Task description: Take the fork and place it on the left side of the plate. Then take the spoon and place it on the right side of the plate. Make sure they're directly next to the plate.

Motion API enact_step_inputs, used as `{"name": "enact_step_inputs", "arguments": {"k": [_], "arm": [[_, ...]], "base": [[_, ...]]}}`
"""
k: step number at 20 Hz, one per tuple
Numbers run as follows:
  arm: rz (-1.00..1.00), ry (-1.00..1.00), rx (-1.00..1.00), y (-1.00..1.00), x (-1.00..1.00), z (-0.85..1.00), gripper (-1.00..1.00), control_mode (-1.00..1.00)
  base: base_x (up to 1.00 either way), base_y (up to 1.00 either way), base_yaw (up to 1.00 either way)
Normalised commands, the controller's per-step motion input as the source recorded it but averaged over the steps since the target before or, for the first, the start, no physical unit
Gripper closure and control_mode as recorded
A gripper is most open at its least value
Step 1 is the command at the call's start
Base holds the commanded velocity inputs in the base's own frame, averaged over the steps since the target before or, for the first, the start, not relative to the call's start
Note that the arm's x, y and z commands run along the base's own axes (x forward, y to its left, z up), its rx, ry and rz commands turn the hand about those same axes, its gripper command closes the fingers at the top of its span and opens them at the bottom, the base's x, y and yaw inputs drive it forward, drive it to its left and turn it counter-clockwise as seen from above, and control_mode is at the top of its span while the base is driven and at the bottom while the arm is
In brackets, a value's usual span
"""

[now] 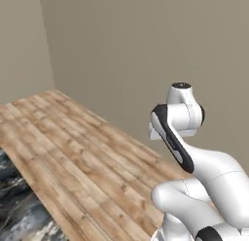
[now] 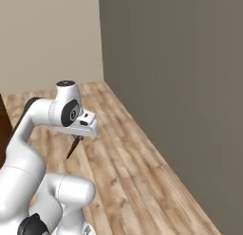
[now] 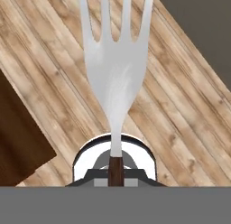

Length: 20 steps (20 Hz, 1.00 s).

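Jaws closed almost fully on the fork, gripping its dark brown handle right at the bottom of the hand view, where the handle meets the pale silver neck. Held up in the air, off the wooden floor. Seen along the gripper: silver head pointing straight away from the hand, four tines running up past the top edge, neck narrowing down to the brown handle between the finger tips. Behind the head, light wood planks running diagonally; a dark brown slab at the left edge, a grey wall in the upper right corner.

From the right base view: arm bent up and forward from the lower left, hand level over the planks, and the fork's dark handle hanging down and slightly leftward beneath the hand as a thin dark sliver. Handle tip clear of the floor, nothing touching it. Grey wall to the right, beige wall behind, planks in between.

From the left base view: arm rising from the lower right, wrist turned away, planks stretching to the corner of two plain walls, and a dark marbled surface at the lower left edge.
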Motion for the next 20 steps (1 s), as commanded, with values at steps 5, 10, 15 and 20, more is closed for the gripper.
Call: {"name": "enact_step_inputs", "arguments": {"k": [5, 10, 15, 20], "arm": [[0.00, 0.00, 0.00, 0.00, 0.00, 0.00, 1.00, 1.00], [0.00, 0.00, 0.00, 0.00, 0.00, 0.00, 1.00, 1.00], [0.00, 0.00, 0.00, 0.00, 0.00, 0.00, 1.00, 1.00], [0.00, 0.00, 0.00, 0.00, 0.00, 0.00, 1.00, 1.00]], "base": [[1.00, -0.11, 0.52], [1.00, -0.13, 0.56], [1.00, -0.13, 0.48], [1.00, -0.11, 0.49]]}}
